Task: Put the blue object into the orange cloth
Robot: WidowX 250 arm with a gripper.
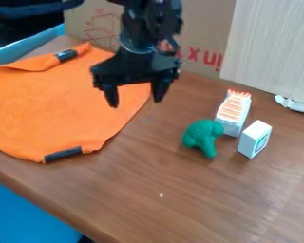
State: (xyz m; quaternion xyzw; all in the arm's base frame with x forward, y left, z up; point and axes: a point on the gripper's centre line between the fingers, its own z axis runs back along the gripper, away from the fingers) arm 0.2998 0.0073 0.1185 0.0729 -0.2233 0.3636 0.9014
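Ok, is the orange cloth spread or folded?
Mostly spread: the orange cloth lies flat on the brown wooden table, its far edge folded over near a black strip.

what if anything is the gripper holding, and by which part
Nothing is held: the gripper hangs open by the orange cloth, its two fingers apart with nothing between them.

From where I'm standing, the black robot arm (pixel 149 20) comes down from twelve o'clock, its wrist (pixel 138 45) nearly upright above the gripper (pixel 135 103). The gripper hangs between eleven and twelve o'clock of the view's middle, its wide body tipped a touch lower on the nine o'clock side. Its two dark fingers (pixel 111 95) stand well apart, both pointing down toward six o'clock.
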